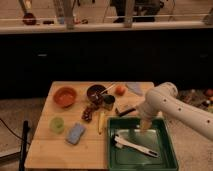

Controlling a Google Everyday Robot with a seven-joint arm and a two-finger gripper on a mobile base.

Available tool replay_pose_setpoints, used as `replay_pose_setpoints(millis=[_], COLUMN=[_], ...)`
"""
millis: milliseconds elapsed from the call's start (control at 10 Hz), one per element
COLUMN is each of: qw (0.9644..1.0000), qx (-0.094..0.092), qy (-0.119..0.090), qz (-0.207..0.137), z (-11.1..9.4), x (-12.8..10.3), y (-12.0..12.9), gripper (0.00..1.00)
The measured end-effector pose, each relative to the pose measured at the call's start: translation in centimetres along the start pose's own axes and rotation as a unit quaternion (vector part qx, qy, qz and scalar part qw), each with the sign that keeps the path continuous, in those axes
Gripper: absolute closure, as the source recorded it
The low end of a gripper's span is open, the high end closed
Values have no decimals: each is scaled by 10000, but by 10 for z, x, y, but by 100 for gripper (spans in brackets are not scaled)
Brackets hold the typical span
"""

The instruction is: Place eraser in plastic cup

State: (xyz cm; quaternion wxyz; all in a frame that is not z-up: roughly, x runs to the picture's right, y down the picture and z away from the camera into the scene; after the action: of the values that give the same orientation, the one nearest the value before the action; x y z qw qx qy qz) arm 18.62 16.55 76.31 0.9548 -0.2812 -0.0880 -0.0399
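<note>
**Eraser: Handling and Grip Point**

The eraser [124,110] lies on the table [50,150] beside the tray [111,150], well apart from the plastic cup [56,125]. I judge it light, firm and non-slip, so I grip its long sides. The gripper [145,126] hangs over the tray. I cannot tell its state.

The white arm [187,112] enters from the lower right edge of the camera view and rises leftward to a rounded elbow joint [163,94]. From this joint the forearm [150,109] bends steeply downward. The gripper [144,125] hangs at the forearm's lower end, pointing down, below and slightly left of the elbow joint, right of the view's centre.
</note>
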Motion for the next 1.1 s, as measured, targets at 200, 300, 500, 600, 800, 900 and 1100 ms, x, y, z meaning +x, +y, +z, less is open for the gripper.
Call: replay_pose_setpoints(millis=[200,300,500,600,800,900,1100], qw=[9996,9992,9976,9969,9952,9943,9933], qx=[44,52,73,86,118,115,114], qy=[47,61,123,145,178,214,220], qz=[-276,-392,-682,-763,-959,-1038,-1130], z=[-7,-8,-10,-11,-12,-11,-9], x=[-7,-11,-18,-20,-27,-28,-30], y=[-16,-23,-35,-40,-54,-62,-73], gripper=[20,20,20,20,20,20,20])
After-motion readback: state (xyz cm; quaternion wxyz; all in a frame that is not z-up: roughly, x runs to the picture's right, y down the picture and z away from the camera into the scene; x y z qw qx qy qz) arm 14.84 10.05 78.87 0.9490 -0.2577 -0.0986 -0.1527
